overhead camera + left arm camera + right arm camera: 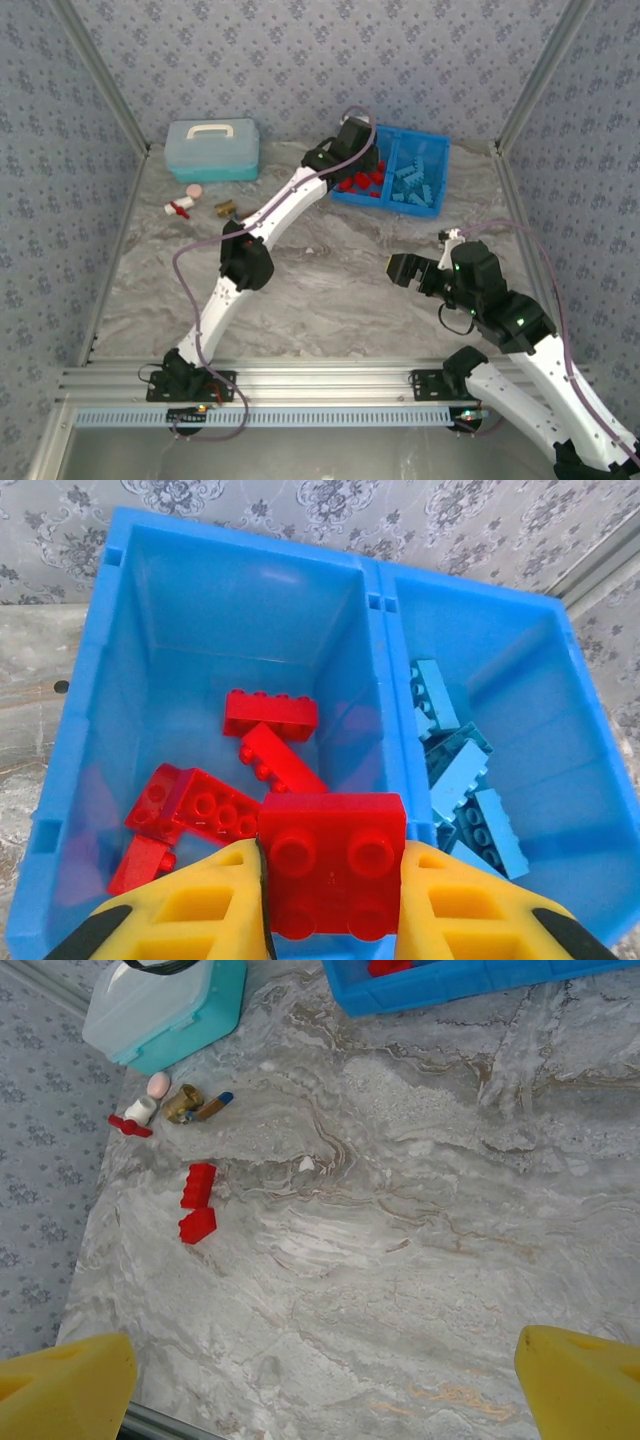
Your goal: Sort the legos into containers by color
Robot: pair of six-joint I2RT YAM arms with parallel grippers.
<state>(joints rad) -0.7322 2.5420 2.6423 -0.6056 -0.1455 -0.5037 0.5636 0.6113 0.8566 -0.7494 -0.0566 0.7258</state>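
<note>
Five or so red bricks [270, 715] lie jumbled in the left compartment of the bright blue tray [372, 590]. Light blue bricks [462, 780] are piled in the right compartment, close to the divider.

My left claw [332, 905] is opening around a red two-by-two brick [332, 860]. Its studs face the wrist camera and the yellow pads are at both its sides. It is over the near end of the left compartment.

My right claw [320, 1375] is released, fingers spread wide, hanging over bare marbled bench [420, 1240], well apart from the tray.

Two loose reds on the bench under the right wrist camera: a long red brick [199, 1184] and a short red brick [198, 1225] just beside it. Cannot tell if they touch.

Near them, toward the far left corner: a brass fitting [183, 1102], a small pink piece [158, 1084], a red-and-white part [135, 1115]. A pale blue lidded box [165, 1010] stands just beyond these, left of the tray.
</note>
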